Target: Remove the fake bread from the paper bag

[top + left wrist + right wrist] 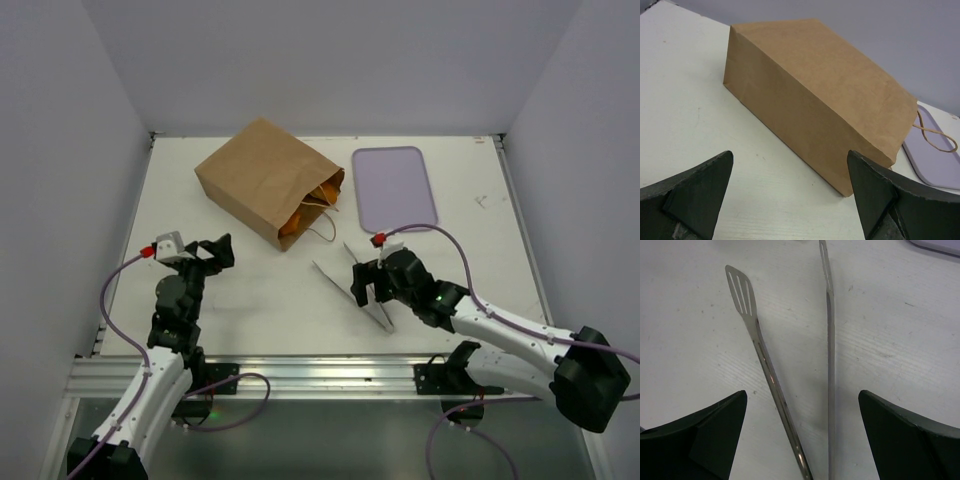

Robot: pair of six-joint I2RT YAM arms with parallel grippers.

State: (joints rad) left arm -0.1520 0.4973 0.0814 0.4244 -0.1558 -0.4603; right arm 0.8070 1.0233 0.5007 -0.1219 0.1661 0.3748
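Note:
The brown paper bag (262,178) lies on its side at the back of the table, mouth facing right and toward me. Orange-golden fake bread (303,211) shows inside the mouth. My left gripper (217,250) is open and empty, raised over the table to the bag's near left. In the left wrist view (790,165) it faces the bag's closed side (815,85), and the bread is hidden. My right gripper (361,285) is open over the metal tongs (335,278). In the right wrist view (802,400) both tong arms (764,362) lie between the spread fingers.
A lavender tray (395,185) lies right of the bag and shows in the left wrist view (935,165). The bag's cord handle (322,226) trails from its mouth onto the table. Walls close off the left, back and right sides.

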